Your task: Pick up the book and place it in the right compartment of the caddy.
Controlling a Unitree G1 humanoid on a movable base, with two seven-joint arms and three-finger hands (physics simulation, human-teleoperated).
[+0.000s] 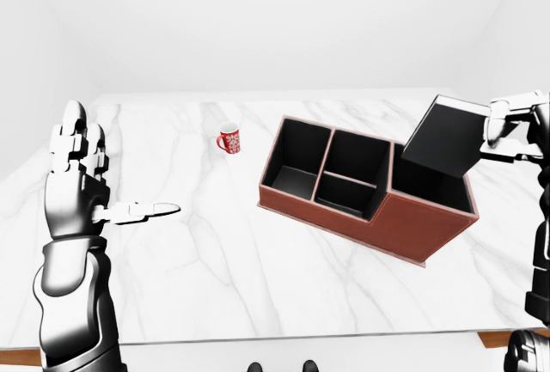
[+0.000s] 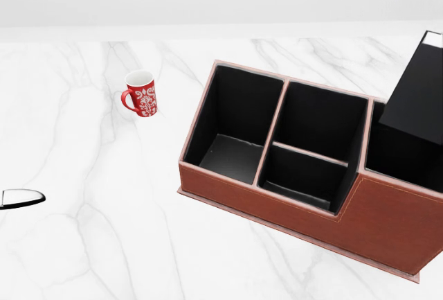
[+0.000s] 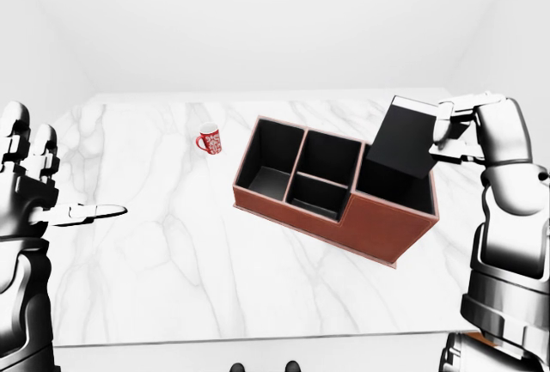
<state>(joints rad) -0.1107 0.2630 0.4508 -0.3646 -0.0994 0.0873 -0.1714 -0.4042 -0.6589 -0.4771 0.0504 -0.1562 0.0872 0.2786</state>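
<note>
The brown caddy (image 1: 411, 219) with black compartments lies slanted on the white marble table (image 1: 215, 277). A black book (image 3: 402, 137) hangs tilted over the caddy's right compartment (image 1: 438, 190), its lower edge dipping into the opening. My right hand (image 3: 460, 127) is shut on the book's upper right end. In the head view the book (image 2: 419, 92) and the caddy (image 2: 387, 217) show, not my right hand. My left hand (image 1: 82, 174) is held up open at the left of the left-eye view, far from the caddy, holding nothing.
A red mug (image 1: 229, 138) with white pattern stands on the table, up and left of the caddy. The table's near edge (image 1: 284, 338) runs along the bottom of the eye views. White walls lie beyond the table.
</note>
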